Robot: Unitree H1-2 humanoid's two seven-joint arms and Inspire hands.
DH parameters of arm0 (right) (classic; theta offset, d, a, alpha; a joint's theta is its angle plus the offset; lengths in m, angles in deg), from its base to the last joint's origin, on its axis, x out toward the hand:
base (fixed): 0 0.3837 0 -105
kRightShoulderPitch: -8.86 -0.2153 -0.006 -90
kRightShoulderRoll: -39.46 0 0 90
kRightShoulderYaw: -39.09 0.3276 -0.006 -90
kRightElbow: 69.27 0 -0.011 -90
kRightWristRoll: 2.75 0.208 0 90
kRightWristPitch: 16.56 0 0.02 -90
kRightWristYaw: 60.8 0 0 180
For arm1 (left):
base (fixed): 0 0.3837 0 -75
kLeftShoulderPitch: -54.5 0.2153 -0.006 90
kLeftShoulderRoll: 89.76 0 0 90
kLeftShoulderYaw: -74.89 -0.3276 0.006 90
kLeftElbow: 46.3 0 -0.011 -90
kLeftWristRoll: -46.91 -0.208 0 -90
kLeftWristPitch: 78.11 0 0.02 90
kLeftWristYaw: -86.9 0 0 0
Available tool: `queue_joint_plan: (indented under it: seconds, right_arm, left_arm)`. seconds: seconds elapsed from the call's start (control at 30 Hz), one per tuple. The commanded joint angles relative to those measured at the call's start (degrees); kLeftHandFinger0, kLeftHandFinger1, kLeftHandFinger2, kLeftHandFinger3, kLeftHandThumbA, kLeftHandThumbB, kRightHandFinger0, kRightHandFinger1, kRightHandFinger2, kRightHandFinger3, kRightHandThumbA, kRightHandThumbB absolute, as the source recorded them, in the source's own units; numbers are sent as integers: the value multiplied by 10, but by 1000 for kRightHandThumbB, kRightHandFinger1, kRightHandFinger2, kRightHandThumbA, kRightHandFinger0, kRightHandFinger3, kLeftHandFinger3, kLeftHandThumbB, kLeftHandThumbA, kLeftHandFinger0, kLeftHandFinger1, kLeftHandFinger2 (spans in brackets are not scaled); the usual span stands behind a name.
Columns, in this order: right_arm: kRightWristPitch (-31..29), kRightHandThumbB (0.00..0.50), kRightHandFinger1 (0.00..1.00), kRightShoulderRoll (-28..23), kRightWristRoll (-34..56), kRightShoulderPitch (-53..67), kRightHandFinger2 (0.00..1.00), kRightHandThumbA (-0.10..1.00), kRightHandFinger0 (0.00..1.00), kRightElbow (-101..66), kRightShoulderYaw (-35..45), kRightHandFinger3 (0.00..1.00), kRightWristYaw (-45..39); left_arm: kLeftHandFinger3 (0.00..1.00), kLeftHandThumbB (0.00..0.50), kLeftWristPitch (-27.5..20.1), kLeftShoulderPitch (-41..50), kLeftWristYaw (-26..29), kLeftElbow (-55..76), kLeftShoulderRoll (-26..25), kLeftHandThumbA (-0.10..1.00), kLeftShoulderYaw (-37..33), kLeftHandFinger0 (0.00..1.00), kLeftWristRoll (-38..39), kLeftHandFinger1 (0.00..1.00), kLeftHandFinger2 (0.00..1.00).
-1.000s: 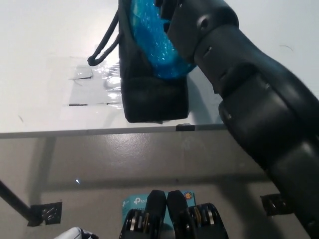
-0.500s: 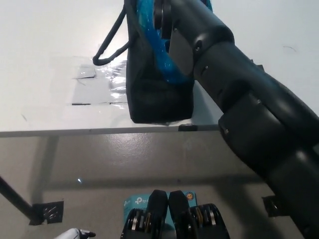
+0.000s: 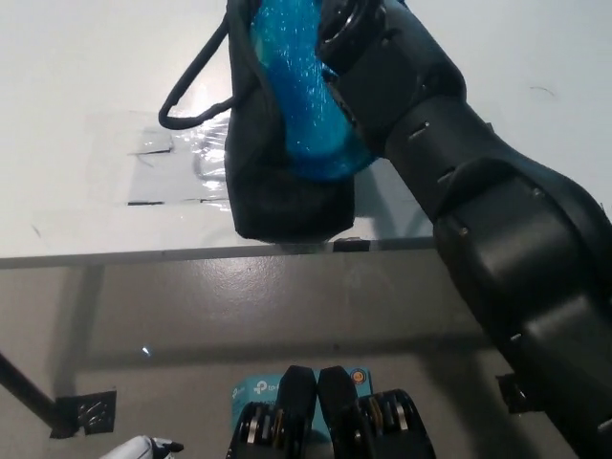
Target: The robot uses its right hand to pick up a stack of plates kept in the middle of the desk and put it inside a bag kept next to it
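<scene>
At the bottom left edge, only a sliver of the white left hand (image 3: 143, 447) shows, resting low and well away from the work — whether it is open or closed cannot be told. Above it, the black right arm (image 3: 497, 249) slants up from the lower right across the tabletop (image 3: 86, 115), its hand lost at the top of the frame, so the state of its fingers cannot be told either. Just left of the forearm, the blue stack of plates (image 3: 301, 86) stands on edge in the mouth of the black bag (image 3: 277, 191) near the table's front edge, long axis running away from the camera — partly in, by the look of it. The bag's handle (image 3: 191, 91) loops out to the left.
</scene>
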Motion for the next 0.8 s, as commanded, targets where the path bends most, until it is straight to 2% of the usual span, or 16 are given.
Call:
queue_joint_plan:
  seconds: [0.0,0.03,0.13,0.17,0.2,0.23,0.27,0.37,0.47,0.5,0.53,0.57,0.63,0.7,0.73,0.77]
  right_arm:
    - [-13,169,142,22,35,-1,472,-100,0,0,10,647,45]
    - [-14,163,125,21,32,2,454,-100,0,-1,6,641,48]
    - [-14,145,51,19,21,-2,376,-100,0,3,-10,513,54]
    - [-11,153,2,19,15,-5,339,-100,0,3,-17,543,52]
    - [-16,124,0,19,8,-9,316,-100,0,6,-29,475,51]
    - [-21,78,34,18,3,-13,407,-100,0,5,-39,373,45]
    - [-20,64,43,18,7,-15,424,-100,0,4,-41,335,45]
    - [-19,75,49,16,4,-16,433,-100,0,-2,-54,346,43]
    - [-11,106,43,13,-14,-16,403,-100,0,3,-86,254,40]
    - [-15,124,48,10,-35,-15,429,-100,0,5,-117,402,31]
    - [-19,125,51,8,-42,-14,439,-100,0,6,-130,453,34]
    - [-35,55,51,3,-42,-11,439,-100,0,3,-142,435,35]
    - [-16,67,73,-3,-60,-19,451,-100,0,10,-182,370,7]
    - [8,82,158,-7,-56,-27,520,-100,0,17,-199,455,-15]
    - [8,123,178,-8,-58,-31,557,-100,0,26,-206,565,-24]
    - [8,147,151,-10,-56,-30,553,-100,0,23,-209,598,-28]
  left_arm:
    - [907,4,8,-5,3,11,-5,-100,5,791,1,823,880]
    - [914,3,8,-4,0,13,-3,-100,1,796,-2,830,887]
    - [911,6,8,-6,-5,18,11,-100,6,764,-10,808,877]
    - [909,6,8,-5,-3,20,11,-100,4,764,-11,808,877]
    - [892,13,8,-4,4,21,5,-100,-3,750,-5,796,863]
    - [873,6,8,-5,5,22,3,-100,-4,739,-5,786,847]
    - [865,13,8,-6,7,23,3,-100,-5,742,-7,785,843]
    - [862,15,8,-7,3,24,3,-100,-5,790,-10,822,867]
    - [849,9,8,-7,-1,24,8,-100,-2,803,-13,833,882]
    - [852,12,8,-7,-3,26,7,-100,-3,804,-16,835,885]
    - [853,12,8,-6,-1,26,8,-100,-3,804,-15,834,885]
    - [859,12,8,-6,1,27,3,-100,-7,804,-11,833,885]
    - [856,14,8,-6,-1,27,7,-100,-2,784,-12,815,873]
    - [862,11,8,-9,-4,24,5,-100,-6,795,-15,821,867]
    - [872,15,8,-10,-8,24,5,-100,-6,805,-17,829,875]
    - [873,15,8,-10,-9,23,6,-100,-5,805,-17,829,875]
